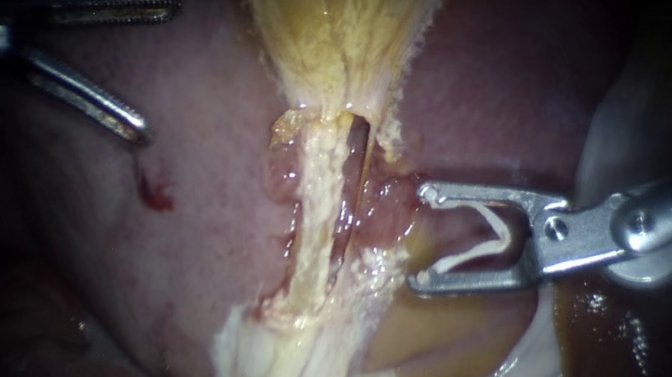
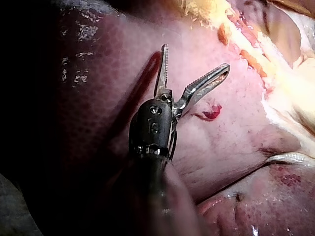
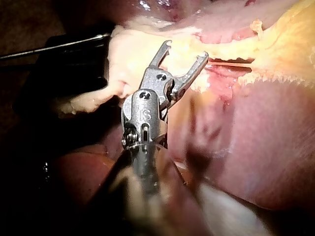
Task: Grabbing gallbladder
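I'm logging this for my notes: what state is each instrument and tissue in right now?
Left instrument: jaws open, empty.
Right instrument: jaws apart, holding a white clip.
Gallbladder: not gripped.
Tube: bare, no clip on it.
Liver: one small red blood spot.

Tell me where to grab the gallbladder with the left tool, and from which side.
Grip the gallbladder at its left edge, just above where it tapers to a narrow neck, coming from the left. The left tool faces that edge, jaws open, across bare liver, and the tapering body there probably fits between them. The right tool, holding an open clip, occupies the other side.
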Motion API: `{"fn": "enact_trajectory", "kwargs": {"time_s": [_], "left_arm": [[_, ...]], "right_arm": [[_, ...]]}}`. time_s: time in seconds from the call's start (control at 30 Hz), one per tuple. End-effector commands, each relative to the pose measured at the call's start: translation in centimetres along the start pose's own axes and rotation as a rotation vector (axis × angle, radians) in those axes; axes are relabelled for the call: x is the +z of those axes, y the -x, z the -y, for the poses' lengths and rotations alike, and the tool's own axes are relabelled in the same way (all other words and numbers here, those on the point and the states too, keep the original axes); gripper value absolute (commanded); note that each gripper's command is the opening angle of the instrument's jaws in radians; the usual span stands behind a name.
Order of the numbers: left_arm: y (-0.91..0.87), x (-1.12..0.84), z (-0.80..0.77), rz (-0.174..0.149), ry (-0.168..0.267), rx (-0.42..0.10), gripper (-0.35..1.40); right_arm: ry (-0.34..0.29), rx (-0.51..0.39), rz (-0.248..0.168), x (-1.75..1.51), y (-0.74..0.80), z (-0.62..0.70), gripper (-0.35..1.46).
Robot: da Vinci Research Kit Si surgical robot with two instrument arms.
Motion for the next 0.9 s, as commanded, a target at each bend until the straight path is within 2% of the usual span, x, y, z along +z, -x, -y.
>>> {"fn": "enact_trajectory", "kwargs": {"time_s": [0.03, 0.63, 0.9], "left_arm": [[0.00, 0.00, 0.00, 0.000, 0.000, 0.000, 1.21], [0.00, 0.01, 0.00, 0.000, 0.001, 0.000, 1.21], [0.05, 0.08, 0.07, -0.001, 0.007, -0.002, 1.21]], "right_arm": [[0.000, 0.000, 0.000, 0.00, 0.00, 0.00, 0.48], [0.000, 0.000, 0.000, 0.00, 0.00, 0.00, 0.48], [0.000, 0.000, 0.000, 0.00, 0.00, 0.00, 0.48]]}}
